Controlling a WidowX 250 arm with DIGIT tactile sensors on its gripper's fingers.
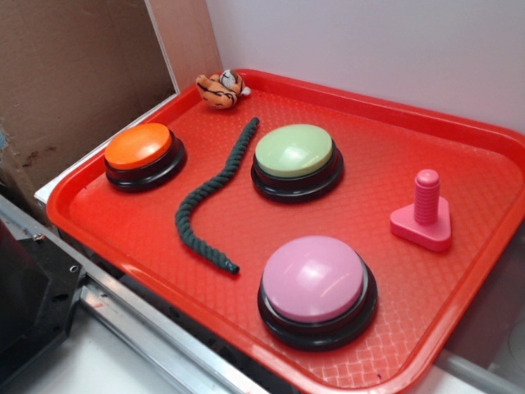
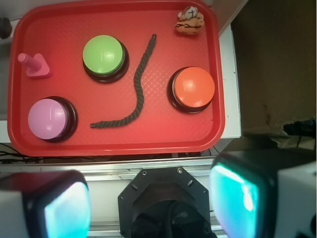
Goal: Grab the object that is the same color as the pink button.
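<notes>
The gripper [image 2: 151, 201] has two blocky fingers [image 2: 49, 208] with black rims and glossy teal pads, either side of an octagonal black mount [image 2: 166, 196] with small screws.

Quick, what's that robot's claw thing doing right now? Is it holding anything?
End effector: open and holding nothing, well back from the red tray. The pink bolt sits untouched on it.
</notes>
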